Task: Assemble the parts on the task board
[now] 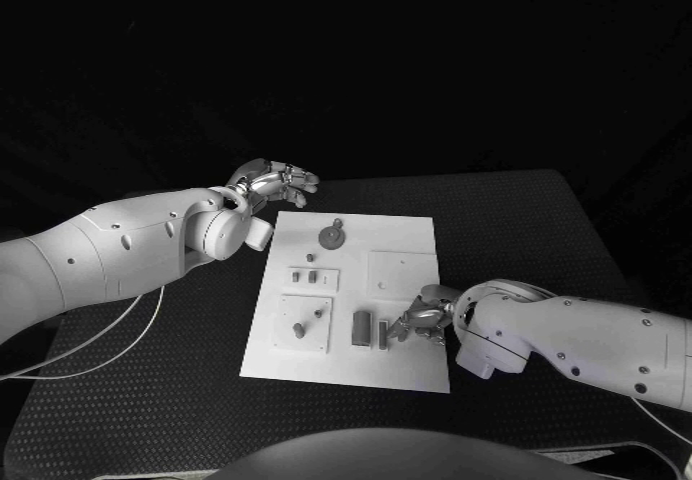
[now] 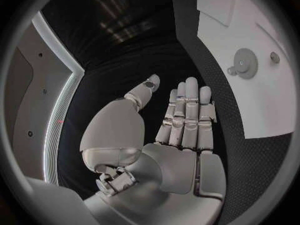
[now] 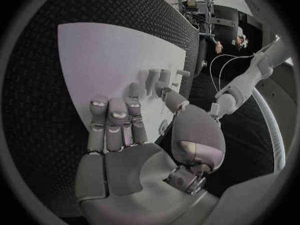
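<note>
At desk [image 1: 548,215] centre lies the white task board [image 1: 404,240], small grey parts [image 1: 362,327] on it toward 6 o'clock, a round gear [image 1: 332,236] toward 12. Right hand [image 1: 418,320] rests over the board's 4 o'clock edge, fingers slightly bent and together, holding nothing. Left hand [image 1: 274,184] hovers off the 11 o'clock corner, fingers extended, empty.
</note>
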You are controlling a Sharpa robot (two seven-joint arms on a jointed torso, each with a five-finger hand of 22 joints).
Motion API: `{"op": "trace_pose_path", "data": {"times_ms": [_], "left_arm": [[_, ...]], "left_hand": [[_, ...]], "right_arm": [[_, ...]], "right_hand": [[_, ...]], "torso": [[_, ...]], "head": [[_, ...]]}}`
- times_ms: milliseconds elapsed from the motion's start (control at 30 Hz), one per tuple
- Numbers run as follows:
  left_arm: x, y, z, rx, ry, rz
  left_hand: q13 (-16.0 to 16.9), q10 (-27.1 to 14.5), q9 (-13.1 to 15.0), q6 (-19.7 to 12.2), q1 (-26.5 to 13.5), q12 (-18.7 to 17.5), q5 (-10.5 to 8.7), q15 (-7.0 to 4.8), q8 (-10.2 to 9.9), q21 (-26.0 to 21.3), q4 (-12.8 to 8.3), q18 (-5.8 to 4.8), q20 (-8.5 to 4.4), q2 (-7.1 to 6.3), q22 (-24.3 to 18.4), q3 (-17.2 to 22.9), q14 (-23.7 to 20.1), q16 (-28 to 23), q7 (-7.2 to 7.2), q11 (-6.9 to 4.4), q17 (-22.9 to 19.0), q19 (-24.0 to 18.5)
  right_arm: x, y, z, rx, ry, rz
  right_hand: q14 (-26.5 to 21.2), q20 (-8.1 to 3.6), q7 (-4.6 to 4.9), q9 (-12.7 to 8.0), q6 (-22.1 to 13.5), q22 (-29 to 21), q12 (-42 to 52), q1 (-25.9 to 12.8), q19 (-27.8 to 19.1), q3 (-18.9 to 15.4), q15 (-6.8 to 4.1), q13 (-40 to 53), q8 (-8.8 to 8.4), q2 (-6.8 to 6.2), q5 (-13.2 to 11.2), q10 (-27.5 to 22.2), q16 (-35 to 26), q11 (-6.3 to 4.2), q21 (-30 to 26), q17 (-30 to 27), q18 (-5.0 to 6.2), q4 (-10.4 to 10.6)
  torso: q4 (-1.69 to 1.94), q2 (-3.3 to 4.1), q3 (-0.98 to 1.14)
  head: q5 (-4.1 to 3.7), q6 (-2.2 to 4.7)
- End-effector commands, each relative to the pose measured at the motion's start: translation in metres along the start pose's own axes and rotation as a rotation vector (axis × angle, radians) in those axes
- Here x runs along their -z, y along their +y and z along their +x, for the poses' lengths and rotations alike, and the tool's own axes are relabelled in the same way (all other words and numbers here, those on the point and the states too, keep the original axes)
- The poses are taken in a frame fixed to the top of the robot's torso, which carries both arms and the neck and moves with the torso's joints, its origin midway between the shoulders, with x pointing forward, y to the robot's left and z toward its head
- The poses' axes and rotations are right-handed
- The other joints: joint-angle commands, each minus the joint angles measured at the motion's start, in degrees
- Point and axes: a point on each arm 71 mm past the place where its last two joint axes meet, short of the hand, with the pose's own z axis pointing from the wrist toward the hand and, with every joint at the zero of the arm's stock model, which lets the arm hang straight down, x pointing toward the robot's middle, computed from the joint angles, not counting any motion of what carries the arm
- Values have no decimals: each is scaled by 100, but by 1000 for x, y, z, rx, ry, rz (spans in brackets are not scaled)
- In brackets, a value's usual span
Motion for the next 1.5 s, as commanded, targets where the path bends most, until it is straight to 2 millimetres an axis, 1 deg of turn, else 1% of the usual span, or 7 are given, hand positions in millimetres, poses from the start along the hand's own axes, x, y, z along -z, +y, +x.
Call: {"op": "trace_pose_path", "data": {"times_ms": [33, 367, 867, 1067, 1233, 1400, 1500], "left_arm": [[0, -1, 2, 0, 15, 6], [0, -1, 2, 0, 17, 6], [0, -1, 2, -1, 19, 5], [0, -1, 2, -1, 19, 5], [0, -1, 2, -1, 18, 4], [0, -1, 2, -2, 19, 4], [0, -1, 2, -3, 19, 4]], "left_hand": [[-8, -27, -7, -43, -33, 21, -12, 1, 21, -33, 36, 118, 4, -26, 54, -3, -52, -24, -5, 29, 7, -28], [-9, -27, -7, -42, -33, 23, -12, 1, 22, -35, 37, 118, 4, -27, 56, -3, -52, -25, -6, 29, 9, -28], [-9, -28, -8, -42, -34, 24, -12, 2, 25, -37, 40, 118, 5, -27, 59, -4, -53, -27, -6, 29, 12, -29], [-9, -28, -8, -42, -36, 25, -13, 2, 25, -38, 43, 118, 6, -27, 60, -5, -53, -27, -6, 29, 13, -29], [-9, -29, -8, -42, -38, 25, -13, 3, 26, -38, 45, 118, 6, -27, 61, -6, -54, -28, -6, 30, 14, -29], [-10, -29, -8, -42, -38, 26, -13, 3, 26, -39, 47, 118, 6, -27, 62, -6, -54, -29, -6, 30, 15, -29], [-10, -29, -8, -42, -38, 26, -12, 3, 27, -39, 47, 118, 6, -27, 62, -6, -54, -29, -6, 30, 15, -29]], "right_arm": [[3, 4, 4, 84, 16, -60], [3, 10, 8, 156, 36, -77], [-3, 10, 14, 201, 11, -63], [-5, 9, 11, 206, -9, -53], [-7, 9, 11, 204, -13, -52], [-8, 11, 11, 208, -19, -54], [-8, 11, 11, 210, -17, -54]], "right_hand": [[0, -63, -46, 26, -10, -12, -13, 28, -2, -213, -53, 15, 33, -26, -32, -12, -14, -37, 39, 13, 196, -88], [-34, -101, -61, 81, -38, -43, -13, 111, -68, -870, -71, 44, 74, -16, -29, -26, -11, -51, 28, 27, 196, -258], [-6, -124, -89, 101, 14, -65, -2, 116, -55, -1080, -91, 56, 108, 201, -29, 24, -5, -79, 34, 25, 196, -263], [36, -140, -114, 106, 73, -81, -3, 130, -36, -1159, -104, 54, 132, 603, -30, 86, -10, -103, 41, 12, 196, -263], [56, -140, -130, 99, 116, -93, -11, 78, -25, -1096, -105, 50, 142, 1106, -31, 132, -18, -118, 42, 2, 196, -241], [62, -141, -140, 84, 146, -100, -21, 171, -33, -833, -108, 52, 139, 1355, -30, 161, -26, -128, 43, -3, 196, -257], [70, -128, -142, 67, 170, -102, -30, 193, -28, -528, -106, 58, 135, 1380, -29, 183, -30, -130, 56, -5, 196, -250]], "torso": [[-15, -6, 5], [-7, 0, 3], [8, 2, -7], [5, 2, -5], [2, 1, -3], [2, 1, -5], [5, 1, -3]], "head": [[17, 13], [-8, 17], [-15, 1], [-7, -10], [-1, -14], [-2, -23], [0, -26]]}}
